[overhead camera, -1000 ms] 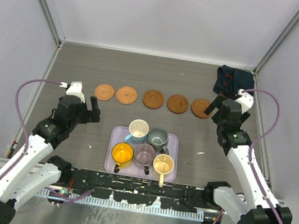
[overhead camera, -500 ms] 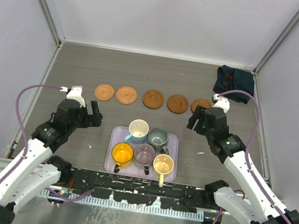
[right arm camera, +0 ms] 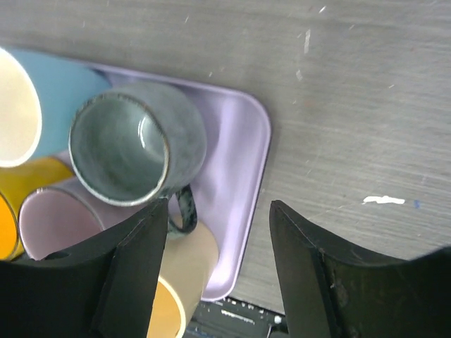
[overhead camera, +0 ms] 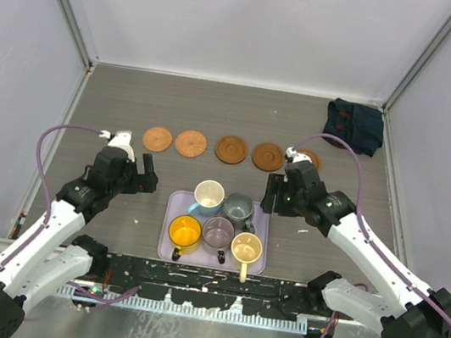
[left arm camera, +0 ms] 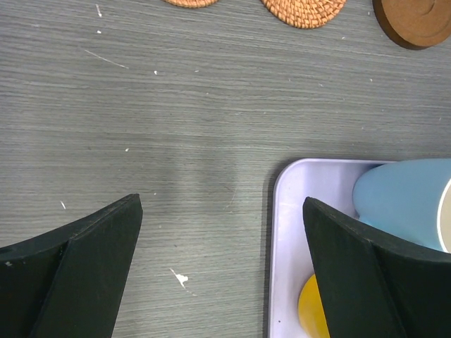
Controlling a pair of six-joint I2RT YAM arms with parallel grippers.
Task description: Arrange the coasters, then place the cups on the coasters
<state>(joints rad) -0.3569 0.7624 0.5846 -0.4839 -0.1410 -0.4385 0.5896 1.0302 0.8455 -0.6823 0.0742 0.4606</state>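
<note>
Grey, wood-grained counter (overhead camera: 134,95), and we start on the left: the left arm (overhead camera: 60,211) hangs low just off the tray's back-left corner. The left jaws are spread wide with nothing between them — only bare counter and a bit of tray rim in the wrist view.

Along the back run the coasters (overhead camera: 231,149), five brown discs in a tidy row, none carrying a cup. The rightmost is half hidden behind the right arm (overhead camera: 367,253).

In front of them the lilac tray (overhead camera: 174,204) holds all five cups (overhead camera: 217,232), packed close. White-and-blue and grey-green stand at the back; orange, purplish and cream in front.

Now the right side. The right jaws are part-open and empty, hovering at the tray's right edge, with the grey-green cup (right arm camera: 127,151) just beside one finger, not between the two. That cup looks like the pick.

To do it well:
- Shift left until one finger drops inside the rim and the other outside the wall.
- Stay clear of the handle (right arm camera: 184,211), which points toward the cream cup (overhead camera: 246,247).
- Close firmly and lift straight up so the neighbours aren't nudged, then carry it to a coaster.

Far right, a dark cloth (overhead camera: 354,125) lies well apart.
</note>
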